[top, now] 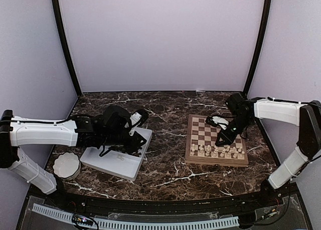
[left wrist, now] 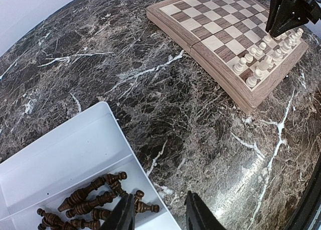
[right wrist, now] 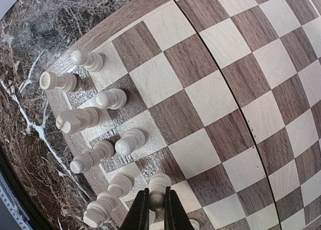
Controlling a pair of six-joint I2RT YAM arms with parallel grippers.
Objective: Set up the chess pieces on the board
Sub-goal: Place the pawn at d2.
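A bowl [top: 66, 165] sits at the far left, just beside a tray [top: 120, 164]. Dark pieces [left wrist: 85, 202] lie heaped in one compartment of the tray. The left claw [left wrist: 159, 215] hangs over the tray's edge, fingers apart and holding nothing. Well to the right lies the board [top: 200, 127], with pale pieces [top: 215, 150] standing in two rows along its near edge. The right claw [right wrist: 156, 197] is pinched together on an upright pawn [right wrist: 159, 182] in the inner row.
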